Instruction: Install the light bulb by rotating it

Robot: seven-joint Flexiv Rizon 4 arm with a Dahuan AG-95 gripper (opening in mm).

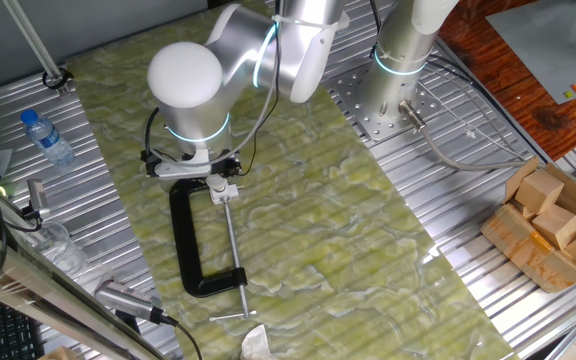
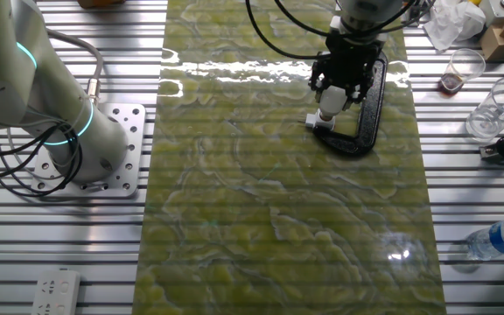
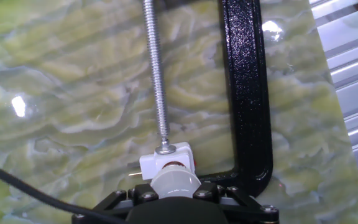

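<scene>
Bright, even light; white glare streaks on glossy mat beside pincer; hand view soft at bottom edge.

Two high fixed views from seemingly opposite table sides, plus close hand view, all sharing the black C-clamp.

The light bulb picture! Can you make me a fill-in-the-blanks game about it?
1. The gripper is holding a white light ____.
2. The light bulb sits in a white socket held by a big ____ clamp.
3. The bottle has a ____ cap.

Missing words: bulb; black; blue
</scene>
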